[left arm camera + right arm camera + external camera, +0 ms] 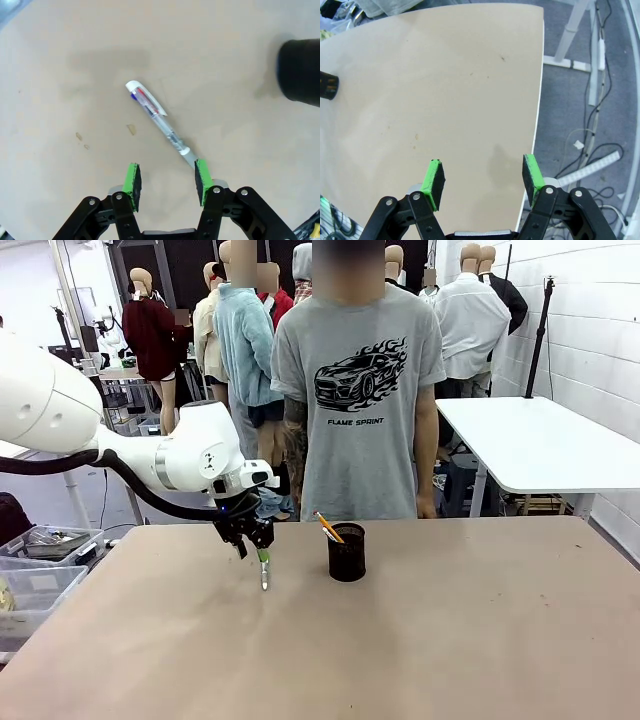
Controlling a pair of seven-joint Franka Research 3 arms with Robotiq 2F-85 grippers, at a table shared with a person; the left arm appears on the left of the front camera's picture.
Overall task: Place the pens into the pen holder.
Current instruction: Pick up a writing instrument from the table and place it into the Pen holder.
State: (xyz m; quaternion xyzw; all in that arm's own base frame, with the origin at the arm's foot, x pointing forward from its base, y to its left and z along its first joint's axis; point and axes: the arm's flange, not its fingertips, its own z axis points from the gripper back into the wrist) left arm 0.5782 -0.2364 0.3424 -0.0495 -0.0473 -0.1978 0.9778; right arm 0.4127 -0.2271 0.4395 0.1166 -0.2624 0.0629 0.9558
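The silver-white pen lies flat on the tan table, also seen as the pen in the front view. My left gripper hovers open just above it, and the pen's lower end lies beside one green pad. From the front, the left gripper hangs left of the black mesh pen holder. The yellow-orange pencil stands tilted inside the holder. The pen holder is blurred at the right edge of the left wrist view. My right gripper is open and holds nothing, over the table's edge.
A person in a grey T-shirt stands at the far side of the table. Clear bins sit off the table to the left. A white table stands at the back right. Cables lie on the floor past the table's edge.
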